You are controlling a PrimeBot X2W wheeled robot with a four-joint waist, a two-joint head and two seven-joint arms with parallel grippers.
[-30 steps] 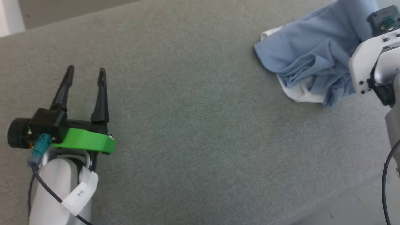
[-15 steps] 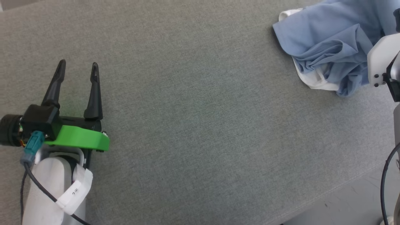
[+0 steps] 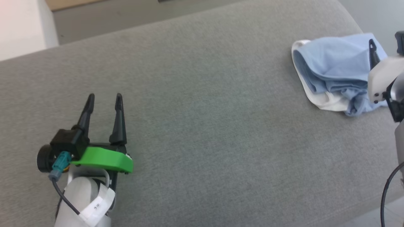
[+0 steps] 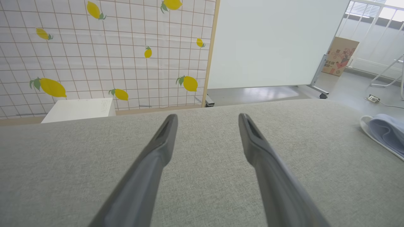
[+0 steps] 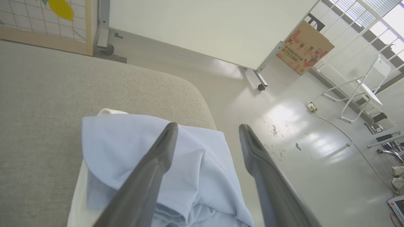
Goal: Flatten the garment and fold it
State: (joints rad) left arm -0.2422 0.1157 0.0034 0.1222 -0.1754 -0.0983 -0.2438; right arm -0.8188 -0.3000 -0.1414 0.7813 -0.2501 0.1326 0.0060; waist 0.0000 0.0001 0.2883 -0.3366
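The garment (image 3: 334,72), a light blue shirt with white edging, lies crumpled in a heap at the right end of the grey cushioned surface (image 3: 202,126). My right gripper (image 5: 208,126) hovers open just above the heap with nothing between its fingers. One of its dark fingers (image 3: 373,53) rises over the blue cloth in the head view. My left gripper (image 3: 104,96) rests open and empty low over the surface at the left, far from the garment. In the left wrist view the left gripper (image 4: 207,116) points across bare fabric, with the garment (image 4: 383,132) at the right edge.
The surface's rounded corner (image 5: 189,94) ends right behind the garment, and shiny floor (image 5: 284,126) lies beyond. A wheeled whiteboard (image 4: 271,41), a cardboard box (image 5: 304,47) and a white box (image 4: 79,110) stand past the far edge.
My right gripper has opened and let go of the garment, which has dropped from a lifted drape into a lower heap. The head camera has shifted. The left gripper stays open.
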